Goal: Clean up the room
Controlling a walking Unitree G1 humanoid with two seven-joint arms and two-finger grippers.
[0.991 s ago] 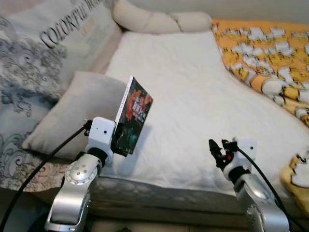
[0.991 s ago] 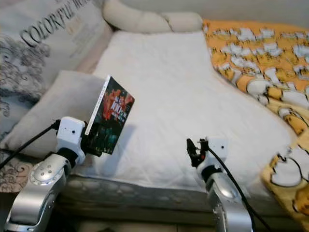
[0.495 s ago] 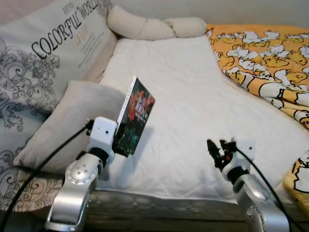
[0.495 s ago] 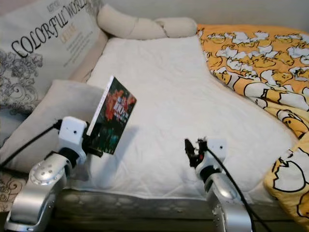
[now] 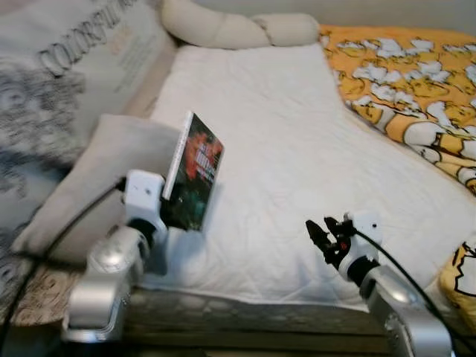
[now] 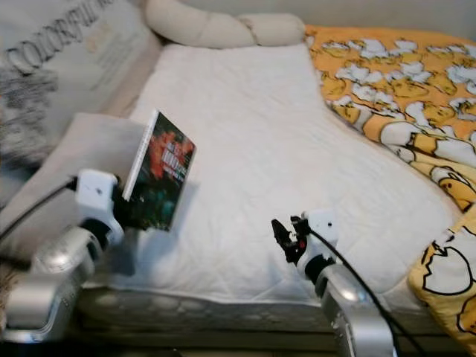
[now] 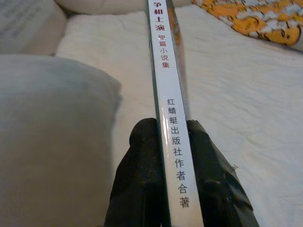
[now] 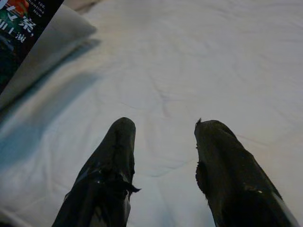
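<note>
Book [image 5: 192,172] in left pincer [image 7: 164,137]

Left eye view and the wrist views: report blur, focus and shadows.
Left eye view: the printed pillow is motion-smeared, the book soft. Left wrist view: book spine sharp, grey pillow out of focus. Right wrist view: dim, the book's shadow across the white mattress.

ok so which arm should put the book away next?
Left. The left gripper is already shut on the book; the right gripper hangs open and empty over the white mattress.
</note>
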